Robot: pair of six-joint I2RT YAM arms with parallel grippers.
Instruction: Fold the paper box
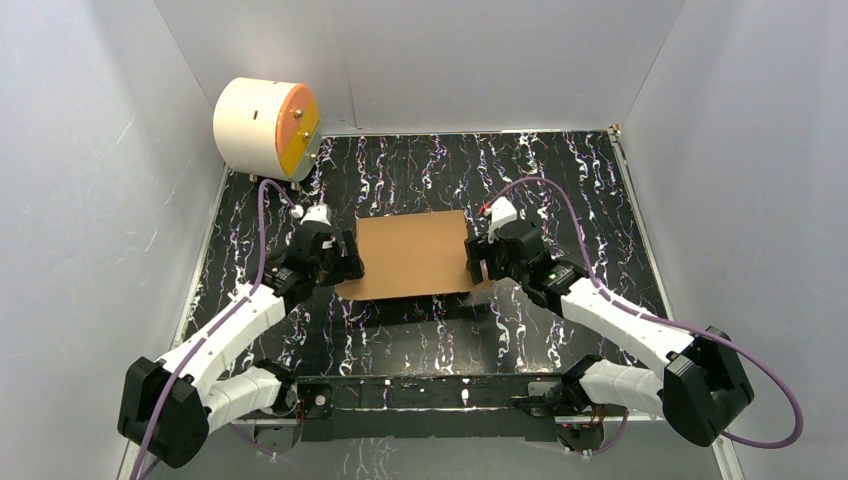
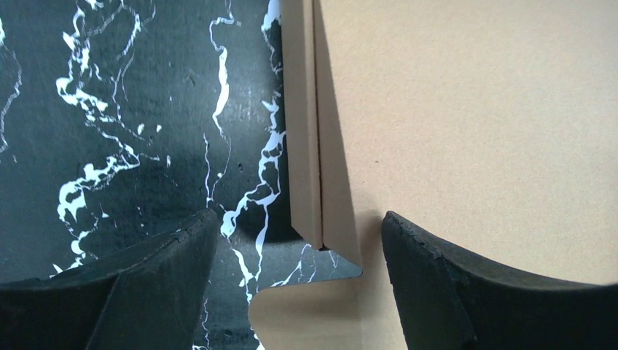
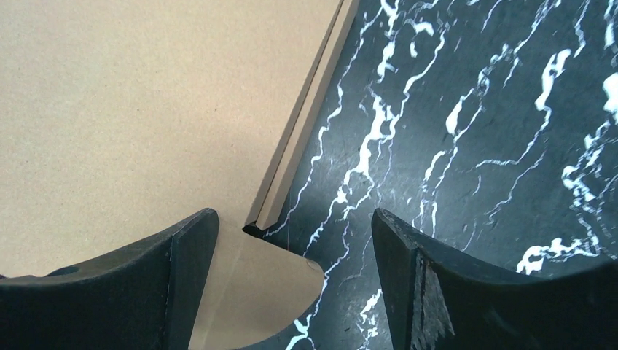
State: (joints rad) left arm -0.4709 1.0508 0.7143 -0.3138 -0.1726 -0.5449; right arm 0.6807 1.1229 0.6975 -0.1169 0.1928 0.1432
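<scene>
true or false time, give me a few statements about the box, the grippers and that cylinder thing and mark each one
1. The paper box lies between the two grippers. True.
2. The left gripper is shut tight. False: its jaws stand open, one finger over the table and the other over the cardboard, with the box's left edge between them.
3. The right gripper is open at the box's right side. True.
4. The cream cylinder stands on top of the box. False: it sits at the far left corner, apart from the box.
5. The table is plain white. False: it is black with white marbled veins.
</scene>
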